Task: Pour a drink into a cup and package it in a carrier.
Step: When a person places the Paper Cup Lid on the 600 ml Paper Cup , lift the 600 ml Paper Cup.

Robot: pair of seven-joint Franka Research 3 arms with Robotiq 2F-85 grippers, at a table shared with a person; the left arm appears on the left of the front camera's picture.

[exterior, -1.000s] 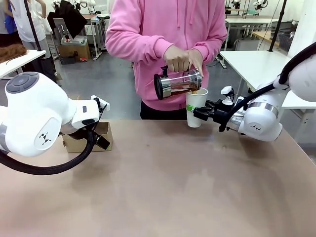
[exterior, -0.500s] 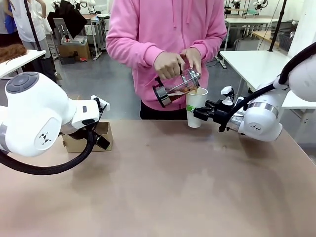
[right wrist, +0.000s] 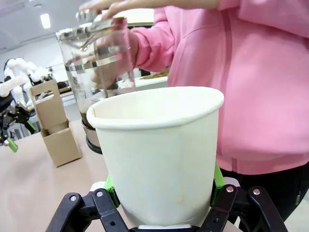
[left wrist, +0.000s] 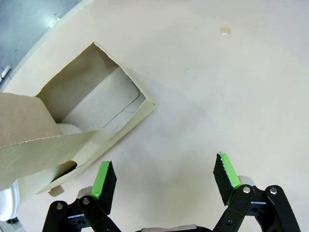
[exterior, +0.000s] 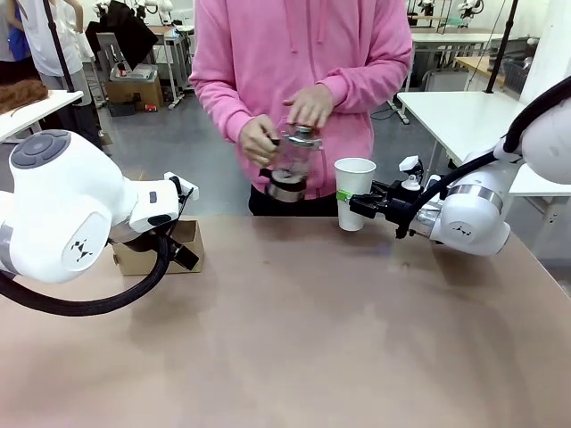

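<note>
My right gripper [exterior: 355, 203] is shut on the white paper cup [exterior: 354, 189] and holds it upright at the table's far edge. In the right wrist view the cup [right wrist: 159, 154] sits between the green pads [right wrist: 110, 186]; its inside is hidden. The person's hands hold the glass jug [exterior: 287, 165] upright, left of the cup and apart from it. A little dark drink [right wrist: 89, 121] lies at the jug's bottom. The brown carrier [exterior: 156, 250] stands at the left. My left gripper [left wrist: 166, 181] hovers open beside the carrier [left wrist: 87, 111], nothing between its fingers.
The person in a pink hoodie [exterior: 303, 71] stands at the far edge, right behind the cup. A small stain [left wrist: 224, 30] marks the table beyond the carrier. Open tabletop [exterior: 303, 330] stretches between my two arms. A white table [exterior: 446, 111] stands off to the right.
The person has tipped the jug back upright and drawn it left, away from the cup's rim. Neither arm has moved; the cup stays in the right gripper.
</note>
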